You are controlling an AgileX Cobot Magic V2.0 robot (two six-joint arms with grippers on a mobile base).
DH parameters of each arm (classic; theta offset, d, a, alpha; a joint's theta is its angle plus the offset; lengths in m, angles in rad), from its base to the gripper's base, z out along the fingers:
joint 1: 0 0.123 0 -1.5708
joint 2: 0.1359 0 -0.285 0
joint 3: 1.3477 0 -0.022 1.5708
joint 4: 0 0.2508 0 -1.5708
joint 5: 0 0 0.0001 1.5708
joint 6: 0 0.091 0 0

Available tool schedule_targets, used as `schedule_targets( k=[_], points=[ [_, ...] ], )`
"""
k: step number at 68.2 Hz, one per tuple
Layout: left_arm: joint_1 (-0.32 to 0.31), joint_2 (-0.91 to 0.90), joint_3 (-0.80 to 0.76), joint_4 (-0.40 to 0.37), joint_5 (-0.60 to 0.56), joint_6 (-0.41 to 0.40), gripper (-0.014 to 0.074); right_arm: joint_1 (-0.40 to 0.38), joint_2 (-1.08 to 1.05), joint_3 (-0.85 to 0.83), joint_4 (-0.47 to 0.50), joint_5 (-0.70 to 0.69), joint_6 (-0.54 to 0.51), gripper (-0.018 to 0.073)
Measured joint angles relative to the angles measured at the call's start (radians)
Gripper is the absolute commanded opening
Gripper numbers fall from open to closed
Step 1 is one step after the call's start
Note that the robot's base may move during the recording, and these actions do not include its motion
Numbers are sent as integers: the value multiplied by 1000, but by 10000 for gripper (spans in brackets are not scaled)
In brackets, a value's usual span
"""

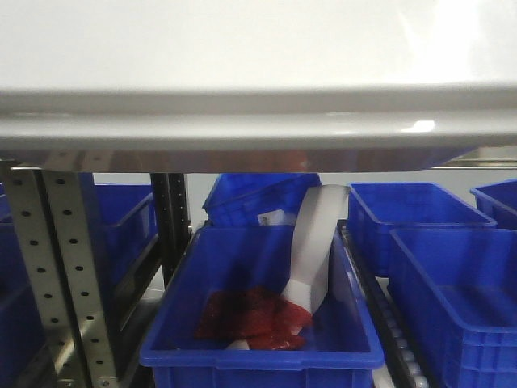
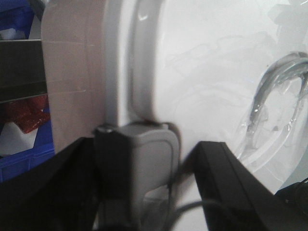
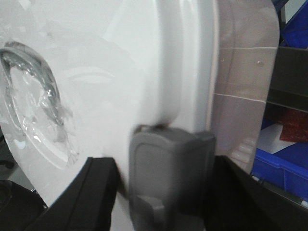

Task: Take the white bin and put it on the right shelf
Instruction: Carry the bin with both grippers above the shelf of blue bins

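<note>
The bin (image 1: pixel 258 48) hangs across the top of the front view, its glossy white rim stretching from edge to edge above the blue crates. It touches none of them.

The left gripper (image 2: pixel 144 144) is clamped on the rim at one end. Its grey pad (image 2: pixel 151 163) presses flat on the white edge, and the far finger is hidden behind the plastic. The pinkish side wall (image 2: pixel 72 72) sits just left of the pad. On the other end the right gripper (image 3: pixel 171 144) has the same narrow grip, with its pad (image 3: pixel 171 173) on the rim and the translucent wall (image 3: pixel 243 77) just to the right. Both wrist views show a clear curved shape set in the lid (likely the recessed handle).

Below the bin, a perforated rack post (image 1: pixel 69 267) stands at the left. A sliver of shiny shelf rail (image 1: pixel 485 162) shows under the rim at the far right. The bin is near this rail, though whether they touch cannot be told. The middle crate (image 1: pixel 258 360) holds red material (image 1: pixel 250 319) and a white strip (image 1: pixel 315 242) leaning on its back wall.
</note>
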Motion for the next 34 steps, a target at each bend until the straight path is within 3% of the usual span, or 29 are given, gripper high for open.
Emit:
schedule_targets(
  k=[34],
  points=[
    [0, 0, 0, 0, 0, 0, 260, 0, 0, 0, 0, 0, 0, 340]
  ],
)
